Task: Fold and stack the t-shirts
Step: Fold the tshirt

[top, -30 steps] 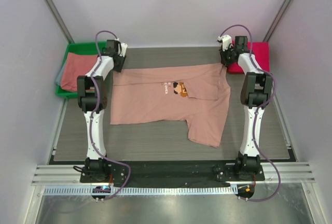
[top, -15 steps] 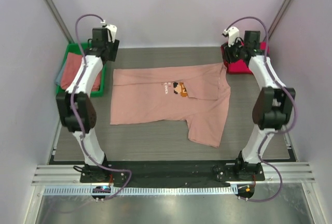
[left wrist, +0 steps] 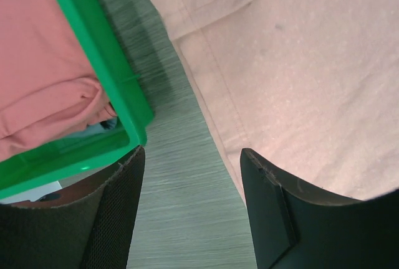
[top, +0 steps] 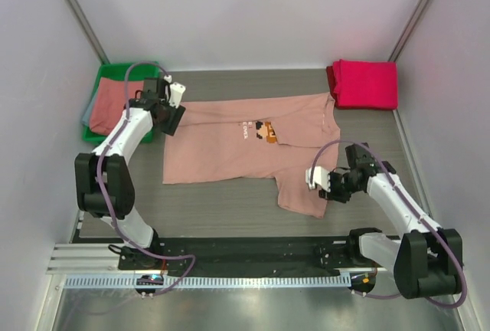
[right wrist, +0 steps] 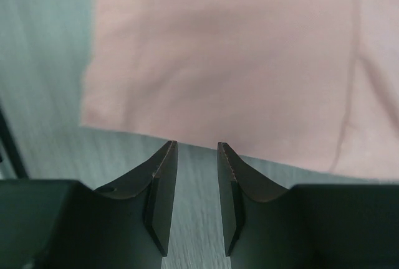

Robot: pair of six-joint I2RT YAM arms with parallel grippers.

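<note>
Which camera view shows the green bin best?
The top external view: it shows nearly the whole green bin at the far left, with folded salmon shirts inside. The left wrist view shows only one corner of it, close up. The right wrist view does not show it.

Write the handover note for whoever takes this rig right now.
Left gripper: jaws open, empty, above the gap between green bin and salmon t-shirt.
Right gripper: jaws narrowly open, empty, at that shirt's right edge.
Done: magenta t-shirt folded, far right corner.
Left: finish folding the salmon one, probably stack it on the magenta, then the tees in the bin.
</note>
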